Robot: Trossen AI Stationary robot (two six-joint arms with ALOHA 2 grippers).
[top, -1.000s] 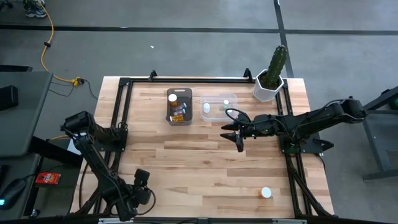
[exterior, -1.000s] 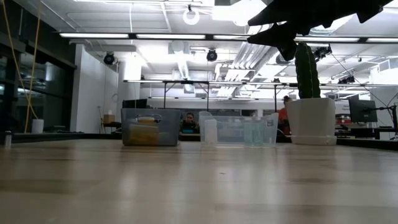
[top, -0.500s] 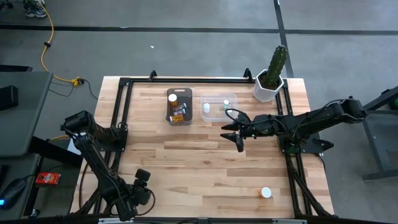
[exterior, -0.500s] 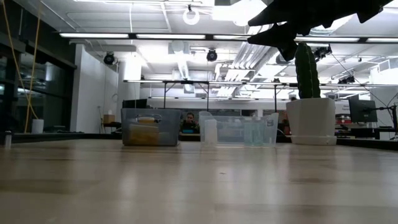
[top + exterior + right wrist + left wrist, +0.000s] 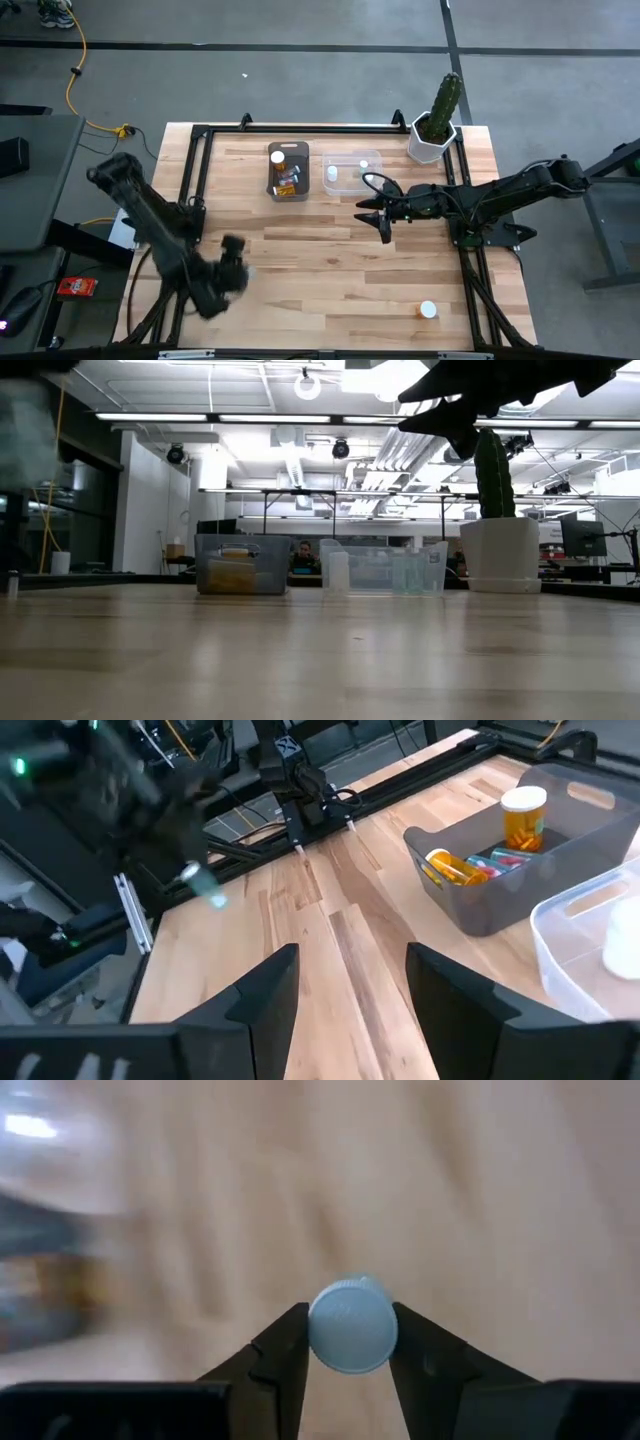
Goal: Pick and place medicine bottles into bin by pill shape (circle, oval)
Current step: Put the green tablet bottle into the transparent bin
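Butcher-block wooden table (image 5: 330, 260) spreads below both arms. Ahead of the waiting right gripper (image 5: 385, 222), fingers spread and empty, sit the smoky grey plastic bin (image 5: 288, 172) of amber bottles and the clear plastic bin (image 5: 352, 172), one per pill shape. The left gripper (image 5: 350, 1342) pinches a small pale white-capped medicine bottle (image 5: 352, 1325) cap-inward between its fingertips, clear of the wood, presumably for carrying.

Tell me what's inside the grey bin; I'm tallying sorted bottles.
The grey bin holds amber bottles: one upright with a white cap, at least one lying down. Its bottles sit close together, so the count stays uncertain.
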